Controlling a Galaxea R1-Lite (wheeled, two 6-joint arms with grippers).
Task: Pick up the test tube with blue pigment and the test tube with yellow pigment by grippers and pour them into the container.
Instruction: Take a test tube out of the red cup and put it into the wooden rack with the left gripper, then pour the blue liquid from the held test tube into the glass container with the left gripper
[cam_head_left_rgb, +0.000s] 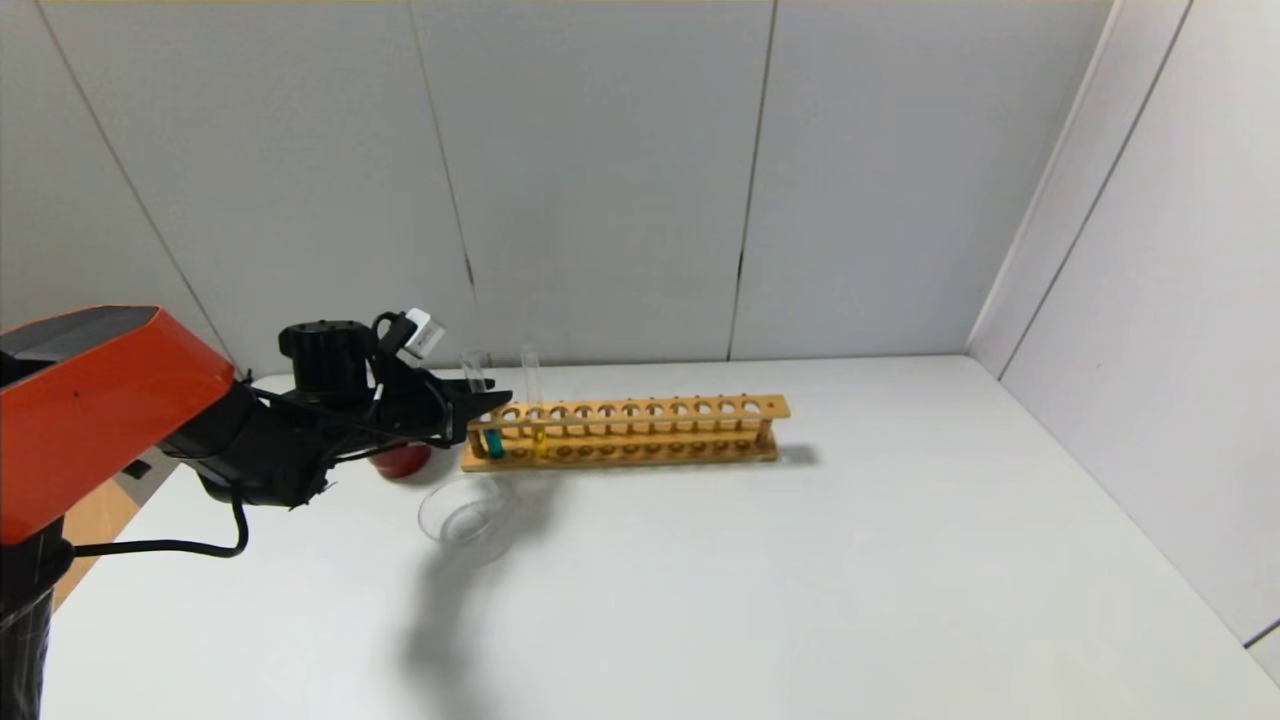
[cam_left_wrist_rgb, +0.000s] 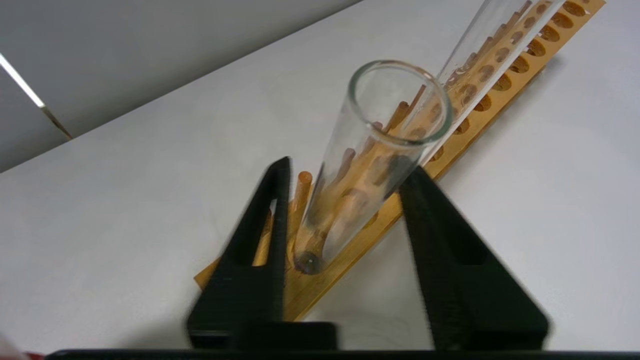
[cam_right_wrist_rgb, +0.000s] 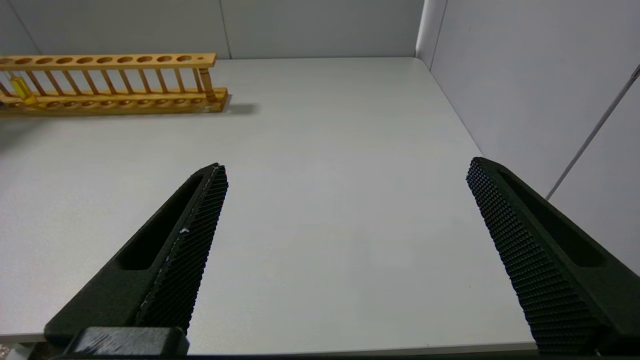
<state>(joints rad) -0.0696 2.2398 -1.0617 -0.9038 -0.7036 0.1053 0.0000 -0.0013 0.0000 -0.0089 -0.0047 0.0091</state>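
Blue-pigment test tube, left of frame, sits between the closing left pincer; grip firmly, lift straight from rack.

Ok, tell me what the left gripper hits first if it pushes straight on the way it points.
The test tube with blue pigment, already standing inside the left gripper at the end of the rack. Beyond it, probably the test tube with yellow pigment; depth is unclear.
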